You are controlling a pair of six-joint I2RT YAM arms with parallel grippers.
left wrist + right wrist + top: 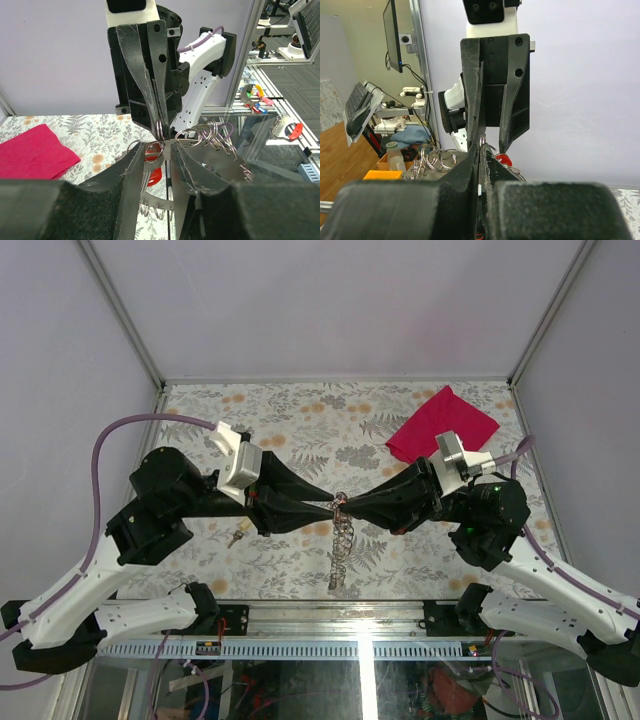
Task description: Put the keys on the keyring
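above the middle of the flower-patterned table (290, 425), the left gripper (159, 150) and the right gripper (481, 155) meet tip to tip, off the surface.

right gripper: fingers pressed together on a thin metal ring at the top of the keyring chain (338, 545). the left wrist view shows this ring pinched between its two tips.

left gripper: fingers apart, with a narrow gap. a ring and the head of the red key (154, 176) sit in that gap, the red head close against one finger. whether that finger touches the key cannot be told.

keyring chain: a string of linked rings hanging from the meeting point towards the near edge of the table. whether its lower end rests on the table or hangs just above it cannot be told. a loose cluster of rings spreads to one side of the grippers in both wrist views.

brass key (237, 537): lying flat on the table beneath the left arm, well apart from the chain and from both grippers.

red cloth (443, 425): at the far right corner of the table, behind the right arm.
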